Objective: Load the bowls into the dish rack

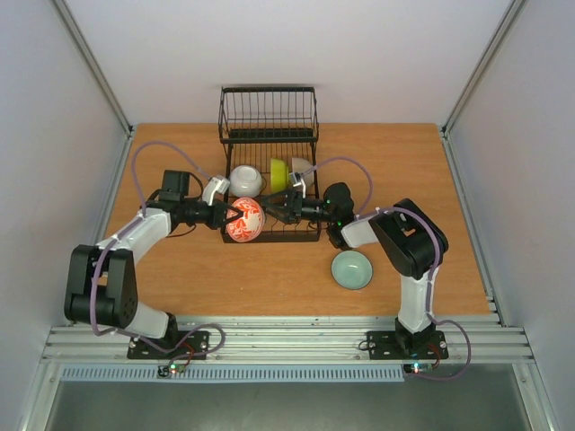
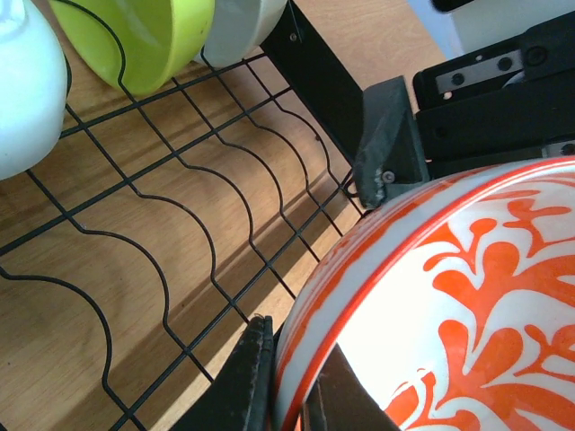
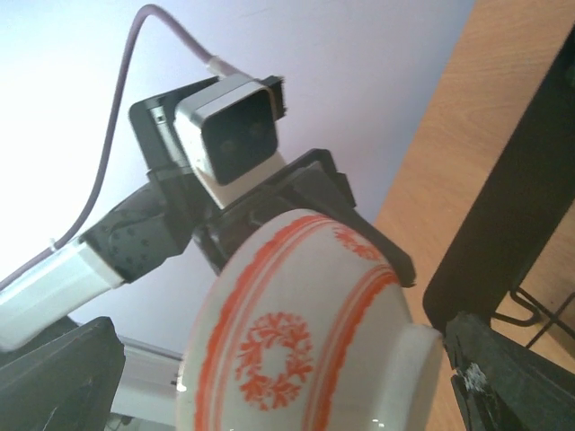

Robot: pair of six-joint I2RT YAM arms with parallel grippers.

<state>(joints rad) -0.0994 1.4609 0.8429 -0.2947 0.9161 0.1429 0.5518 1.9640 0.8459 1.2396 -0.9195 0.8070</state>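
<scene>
The white bowl with red pattern [image 1: 245, 220] hangs tilted over the near end of the black wire dish rack [image 1: 268, 135]. My left gripper [image 2: 292, 382] is shut on its rim, one finger [image 2: 250, 377] outside and the other inside the bowl [image 2: 449, 296]. My right gripper [image 1: 274, 208] is open; in the right wrist view its fingers [image 3: 508, 382] stand wide on either side of that bowl [image 3: 296, 341]. A white bowl [image 1: 246, 180], a yellow-green bowl [image 1: 280, 173] and a cream bowl [image 1: 300, 169] stand in the rack. A pale teal bowl [image 1: 351, 269] sits upright on the table.
The rack's taller basket section [image 1: 268, 112] is at its far end. The rack's curved prongs [image 2: 180, 224] lie under the held bowl. The teal bowl rests close to the right arm's elbow [image 1: 404, 238]. Grey walls enclose the wooden table [image 1: 180, 278].
</scene>
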